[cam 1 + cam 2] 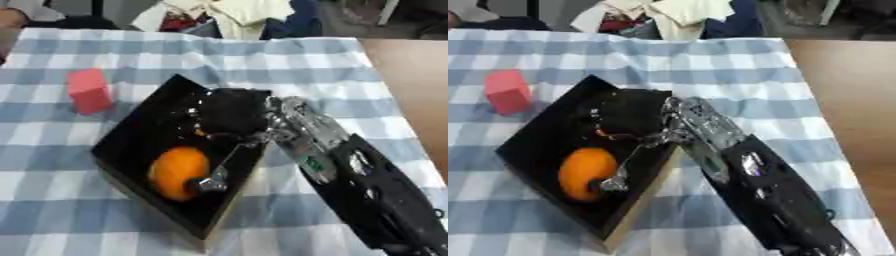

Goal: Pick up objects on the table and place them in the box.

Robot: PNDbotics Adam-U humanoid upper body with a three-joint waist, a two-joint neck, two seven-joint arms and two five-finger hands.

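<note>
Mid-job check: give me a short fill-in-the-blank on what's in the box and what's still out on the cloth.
1. The round orange fruit lies inside the black ____.
2. The red block stands on the checked ____, outside the box.
3. The right robot hand reaches over the box from the robot's ____ side.

Missing words: box; tablecloth; right

The tablecloth (pixel 289 65) is soft woven cloth, matt, checked blue and white. At 3 o'clock bare table (pixel 411 75) looks like smooth wood. The box (pixel 131 135) is black and matt inside. The orange (pixel 178 171) has a faint sheen. The right hand (pixel 229 112) is black; its wrist is glossy silver metal. The red block (pixel 89 91) at 10 o'clock is matt.
</note>
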